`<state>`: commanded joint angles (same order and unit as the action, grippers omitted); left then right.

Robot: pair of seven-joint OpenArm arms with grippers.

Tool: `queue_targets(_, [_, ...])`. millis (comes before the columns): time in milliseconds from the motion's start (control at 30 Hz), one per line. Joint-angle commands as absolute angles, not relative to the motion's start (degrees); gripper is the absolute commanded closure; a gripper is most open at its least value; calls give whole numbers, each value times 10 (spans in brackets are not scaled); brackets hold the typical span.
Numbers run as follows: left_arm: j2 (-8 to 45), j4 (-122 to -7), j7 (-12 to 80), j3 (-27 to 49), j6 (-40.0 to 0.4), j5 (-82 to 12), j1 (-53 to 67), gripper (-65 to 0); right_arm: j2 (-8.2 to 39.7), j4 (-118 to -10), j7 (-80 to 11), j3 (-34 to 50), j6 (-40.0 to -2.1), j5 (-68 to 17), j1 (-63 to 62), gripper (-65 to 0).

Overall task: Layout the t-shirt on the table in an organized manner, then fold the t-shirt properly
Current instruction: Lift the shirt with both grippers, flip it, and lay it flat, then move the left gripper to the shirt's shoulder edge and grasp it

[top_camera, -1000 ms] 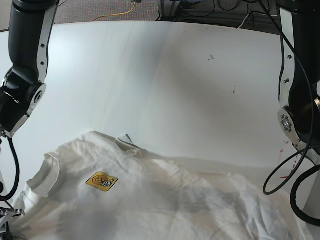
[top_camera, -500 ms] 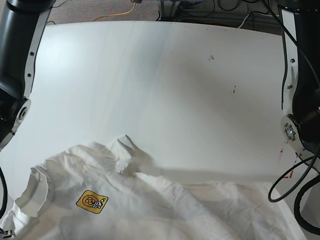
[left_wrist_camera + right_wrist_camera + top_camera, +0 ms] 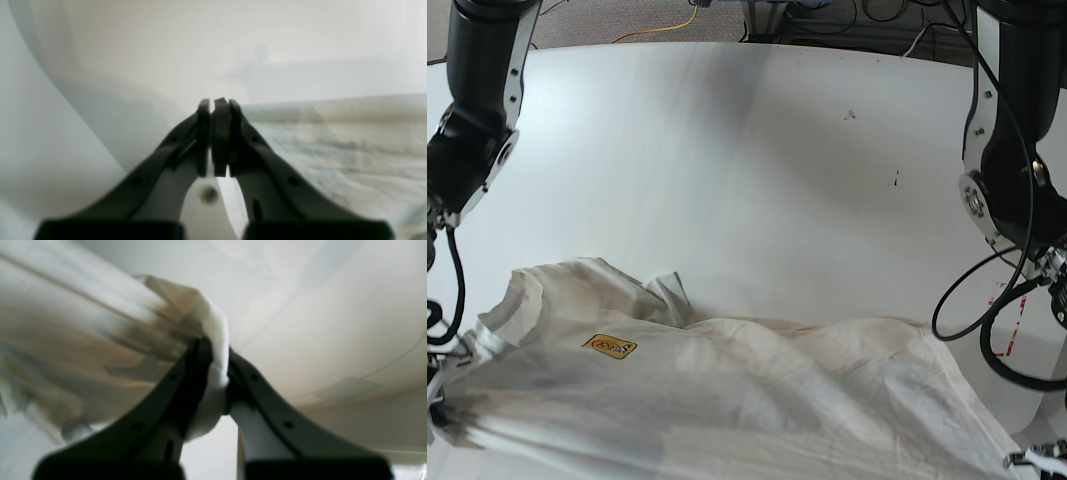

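T-shirt point(image 3: 727, 400) spreads across near edge of table point(image 3: 747, 150), rumpled, small yellow tag up, long axis running side to side between your two arms. Right fingers point(image 3: 217, 373) pinch thick fold of cloth, held tight. Left fingers point(image 3: 216, 136) pressed together; thin cloth between them likely, but cannot tell. Shirt lies between both. Nothing else on table near cloth; only arm cables point(image 3: 987, 330) hang beside both arms.
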<state>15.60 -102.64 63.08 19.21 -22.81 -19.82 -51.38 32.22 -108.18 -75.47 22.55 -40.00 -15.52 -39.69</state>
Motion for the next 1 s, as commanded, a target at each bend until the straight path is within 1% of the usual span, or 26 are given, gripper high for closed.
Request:
queue_targets(100, [156,-1058,658,217,-227,-224,-445,-11,298,-1137,-767,253,-400,-155,-329,-2])
queue_targets(200, [156,-1078,676,236,-226,-241,-387,-10,285,-1162,-769,272,-400,-155,-269,-2])
queue_targets(333, [158,-1098,686,259,-227,-281,-314,-10,264,-1162,-769,300,-400,-173,-201,-2])
queue_targets(400, [166,-1100,686,276,-227,-298,-269,-10,255,-1162,-769,325,-400,-201,-155,-2])
queue_targets(700, [171,-1100,686,330,-228,-341,-114,-10,246,-1162,-769,371,-400,-286,-35,-2])
queue_targets(800, [172,-1100,686,347,-228,-353,-62,-8,232,-1162,-769,385,-400,-311,0,-2])
queue_targets(1000, [172,-1101,686,378,-228,-356,19,-7,212,-1162,-767,390,-400,-324,60,-2])
